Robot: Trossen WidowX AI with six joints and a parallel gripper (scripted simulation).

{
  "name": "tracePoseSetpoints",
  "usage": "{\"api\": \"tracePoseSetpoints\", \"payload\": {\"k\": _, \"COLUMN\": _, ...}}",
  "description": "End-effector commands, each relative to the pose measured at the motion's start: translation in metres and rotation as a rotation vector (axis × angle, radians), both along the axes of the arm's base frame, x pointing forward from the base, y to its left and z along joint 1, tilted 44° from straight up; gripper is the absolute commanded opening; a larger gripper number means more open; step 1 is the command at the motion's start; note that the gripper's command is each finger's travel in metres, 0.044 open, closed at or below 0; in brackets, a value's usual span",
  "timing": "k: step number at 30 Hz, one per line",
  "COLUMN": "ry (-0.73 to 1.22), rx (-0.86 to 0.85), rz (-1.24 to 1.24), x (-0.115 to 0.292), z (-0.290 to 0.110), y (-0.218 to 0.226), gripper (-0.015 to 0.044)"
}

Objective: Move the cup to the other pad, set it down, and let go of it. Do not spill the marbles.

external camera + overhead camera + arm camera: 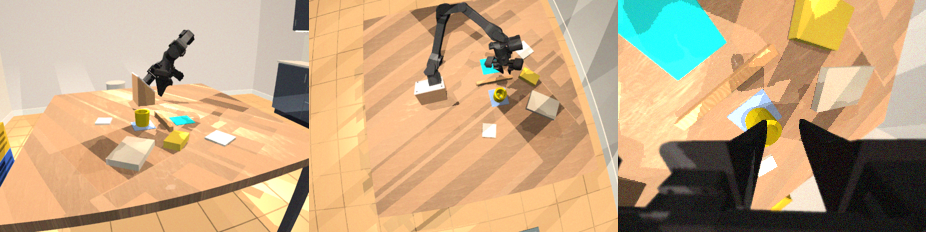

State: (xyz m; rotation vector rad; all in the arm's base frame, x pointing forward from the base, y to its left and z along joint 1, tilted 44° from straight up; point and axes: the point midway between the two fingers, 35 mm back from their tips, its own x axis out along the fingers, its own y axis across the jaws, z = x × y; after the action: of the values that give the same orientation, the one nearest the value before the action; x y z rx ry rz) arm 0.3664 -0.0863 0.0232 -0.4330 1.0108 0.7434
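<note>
Hovering: the gripper (503,68) hangs in the air near the wooden bar, high above the yellow cup (500,94).
Claw: the jaws stand partly drawn in with a clear gap between them and pinch nothing; the wrist view shows table and cup through that gap.
Cup: upright on the pale blue pad (498,100), with small marbles (500,95) visible inside from above, though they are too small to count.
Done: nothing of the carry, by the look of it; the cup is not yet grasped and no marble lies spilled on the wooden table (225,160).
Left: descend on the cup, close around it, lift it level, carry it to the cyan pad, set it down, release.
In the way: a wooden bar (494,80) lies between the cup's pad and the cyan pad, so the cup probably has to pass over it without tilting.
Around the cup: a yellow block (529,76) and a large grey slab (542,104) lie near it on the side away from the arm's white base (439,90); one white tile (489,130) lies nearer the camera, another white tile (526,51) beyond the gripper.
</note>
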Motion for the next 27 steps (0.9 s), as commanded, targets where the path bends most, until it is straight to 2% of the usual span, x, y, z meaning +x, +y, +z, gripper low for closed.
{"api": "tracePoseSetpoints", "payload": {"k": 1, "ry": 0.114, "rx": 0.153, "rz": 0.121, "x": -0.022, "z": -0.046, "y": -0.007, "gripper": 0.0166}}
{"api": "tracePoseSetpoints", "payload": {"k": 5, "ry": 0.166, "rx": 0.323, "rz": 0.200, "x": -0.048, "z": -0.081, "y": -0.011, "gripper": 0.0166}}
{"api": "tracePoseSetpoints", "payload": {"k": 7, "ry": 0.169, "rx": 0.354, "rz": 0.210, "x": -0.054, "z": -0.086, "y": -0.011, "gripper": 0.0166}}
{"api": "tracePoseSetpoints", "payload": {"k": 27, "ry": 0.169, "rx": 0.354, "rz": 0.210, "x": -0.052, "z": -0.100, "y": 0.001, "gripper": 0.0166}}
